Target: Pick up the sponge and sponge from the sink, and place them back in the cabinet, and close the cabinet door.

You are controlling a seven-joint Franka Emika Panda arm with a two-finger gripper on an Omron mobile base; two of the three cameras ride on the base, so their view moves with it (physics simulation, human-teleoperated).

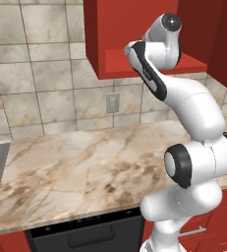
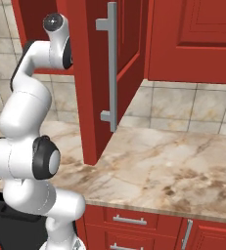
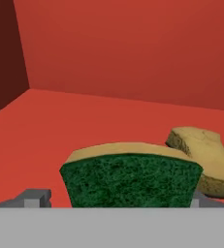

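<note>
Green sponge [image 3: 131,175] on the cabinet [image 3: 133,53] shelf, between spread jaws — release step.

Hand view: tan sponge [image 3: 204,157] lies just beside it, both inside; gripper [image 3: 114,199] grips nothing, side wall close at left. Left base view: arm reaches into the cabinet; next, a straight pull-out. Right base view: door [image 2: 97,73] stands open beside the arm — swing it shut once clear.

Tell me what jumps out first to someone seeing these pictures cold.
In the hand view, the tan-topped green sponge lies on the red cabinet floor, just ahead of the fingers, with the tan sponge right behind it. In the right base view, the cabinet door stands wide open over the marble counter, its silver handle facing the camera.
</note>
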